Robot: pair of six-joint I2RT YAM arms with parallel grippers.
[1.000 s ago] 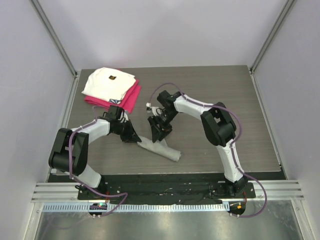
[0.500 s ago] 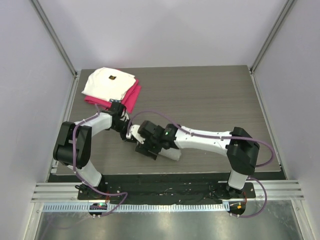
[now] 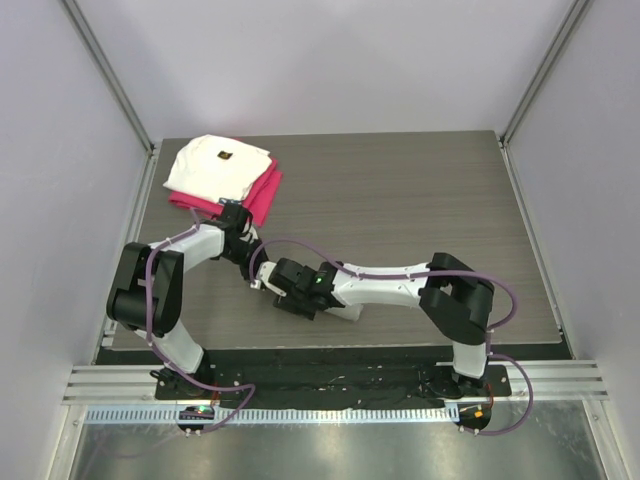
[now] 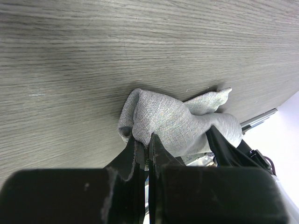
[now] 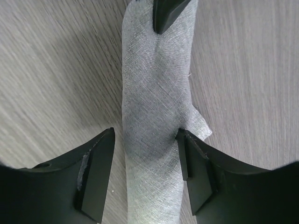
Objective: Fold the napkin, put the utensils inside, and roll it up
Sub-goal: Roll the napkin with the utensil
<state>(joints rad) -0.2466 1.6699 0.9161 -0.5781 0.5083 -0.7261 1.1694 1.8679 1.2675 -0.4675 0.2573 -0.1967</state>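
Observation:
The napkin (image 3: 347, 311) lies as a light-grey roll near the table's front edge. My left gripper (image 3: 259, 269) is shut on the roll's left end, the cloth bunched at its tips (image 4: 148, 140). My right gripper (image 3: 289, 293) stands open astride the roll (image 5: 156, 93). Its right finger (image 5: 192, 158) touches the cloth, and its left finger (image 5: 96, 163) stands a little apart from it. The left gripper's tip (image 5: 166, 14) shows at the far end of the roll. In the left wrist view the napkin (image 4: 177, 119) is a crumpled end. The utensils are hidden.
A folded white cloth (image 3: 218, 163) with a small dark mark lies on a magenta-red folded cloth (image 3: 262, 196) at the back left. The table's front edge with a metal rail (image 4: 259, 119) runs close to the roll.
My right arm has swung toward the table's front edge, keeping its open gripper over the roll. My left gripper has kept its hold on the napkin's end.

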